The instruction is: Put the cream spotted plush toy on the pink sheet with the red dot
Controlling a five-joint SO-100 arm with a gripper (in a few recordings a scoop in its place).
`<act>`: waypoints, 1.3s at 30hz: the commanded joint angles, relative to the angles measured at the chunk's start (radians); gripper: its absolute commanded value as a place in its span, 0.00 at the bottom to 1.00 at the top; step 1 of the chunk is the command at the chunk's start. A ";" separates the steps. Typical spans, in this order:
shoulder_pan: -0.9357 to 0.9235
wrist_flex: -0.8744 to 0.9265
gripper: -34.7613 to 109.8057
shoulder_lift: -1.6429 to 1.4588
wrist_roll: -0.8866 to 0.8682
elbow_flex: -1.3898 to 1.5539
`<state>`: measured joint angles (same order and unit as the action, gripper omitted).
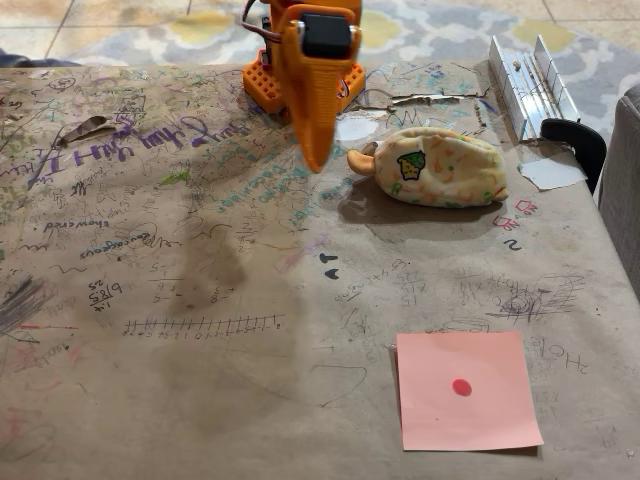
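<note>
The cream spotted plush toy (437, 166) lies on its side on the brown scribbled table at the back right, its cupcake patch facing the camera and an orange ear pointing left. My orange gripper (314, 152) hangs point-down just left of the plush, a short gap away, its jaws together with nothing between them. The pink sheet with the red dot (465, 390) lies flat near the front right edge, well in front of the plush.
A metal rail (530, 82) and a black clamp (573, 138) sit at the back right edge. A white paper scrap (551, 173) lies right of the plush. My orange base (268, 80) stands at the back centre.
</note>
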<state>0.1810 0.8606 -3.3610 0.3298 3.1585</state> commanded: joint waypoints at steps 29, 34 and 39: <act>0.327 0.121 0.38 1.419 0.894 -0.692; 0.364 0.029 0.26 1.437 0.831 -0.658; 0.368 -0.018 0.24 1.411 0.736 -0.643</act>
<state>0.5415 0.9173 -1.9221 1.1121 2.5035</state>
